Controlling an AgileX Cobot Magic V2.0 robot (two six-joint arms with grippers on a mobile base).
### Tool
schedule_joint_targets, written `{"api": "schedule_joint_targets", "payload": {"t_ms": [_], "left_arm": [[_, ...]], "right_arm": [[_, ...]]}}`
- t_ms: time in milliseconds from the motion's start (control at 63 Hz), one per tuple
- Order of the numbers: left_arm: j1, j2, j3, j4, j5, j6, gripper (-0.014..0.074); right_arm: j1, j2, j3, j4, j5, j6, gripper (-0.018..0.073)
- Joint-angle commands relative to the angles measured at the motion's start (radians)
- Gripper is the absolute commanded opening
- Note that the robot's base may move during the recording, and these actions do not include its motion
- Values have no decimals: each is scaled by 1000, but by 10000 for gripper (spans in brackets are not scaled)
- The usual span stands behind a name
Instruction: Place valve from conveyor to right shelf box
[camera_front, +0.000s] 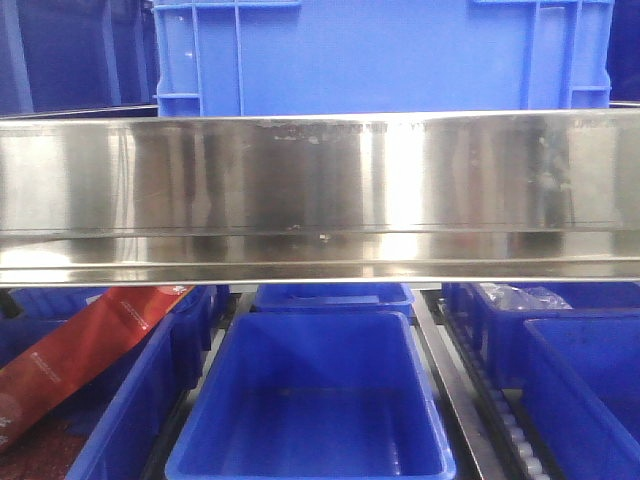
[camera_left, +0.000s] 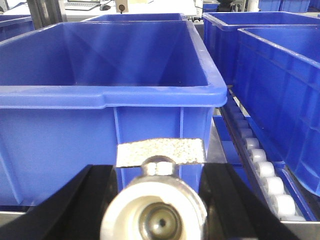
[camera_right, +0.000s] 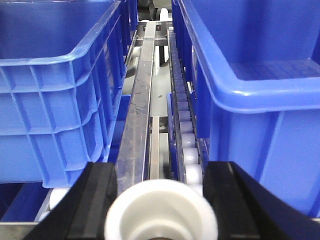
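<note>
Holding the valve (camera_left: 155, 212) tight, the left gripper (camera_left: 158, 175) has its black fingers pressed against both sides of the cream-white body. The hex nut is on top and the flat silver handle (camera_left: 160, 151) lies crosswise above it. The valve sits just in front of the near wall of the middle box (camera_left: 100, 95), and that box's rim shows higher in the wrist view than the valve.

Over on the other side, the right gripper (camera_right: 159, 170) has a white round part (camera_right: 160, 212) low between its fingers. I cannot tell whether it is gripping that or what the part is.

Just right of the middle box runs the roller track (camera_left: 262, 167), white rollers in a line, and across the track stands the right-hand box (camera_left: 280, 85), blue, its interior mostly out of sight. More blue boxes line up behind the middle box. From the front camera, a steel beam (camera_front: 320, 180) crosses above the middle box, and a red packet (camera_front: 90, 345) leans in the box to its left. No conveyor in any view.

So I read the pick as done and the carry to the shelf as the step in hand. The valve is lined up with the middle box, not the target. The next move calls for a lift above rim level, a swing rightward past the roller track, and a release only once the valve hangs over the right-hand box's opening.
</note>
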Motion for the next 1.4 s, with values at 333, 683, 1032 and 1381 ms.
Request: {"api": "schedule_joint_targets", "payload": {"t_ms": [333, 683, 1032, 1381], "left_arm": [[3, -8, -8, -10, -55, -3, -111], [3, -8, -8, -10, -64, -3, -111], [3, 172, -204, -96, -44, 157, -111], [-133, 553, -582, -263, -7, 256, -111]], "right_arm": [[-3, -10, -10, -3, -75, -5, -162], [-3, -10, -10, -3, -70, -5, -162], [-3, 94, -203, -3, -82, -52, -162], [48, 391, -511, 14, -85, -57, -162]]}}
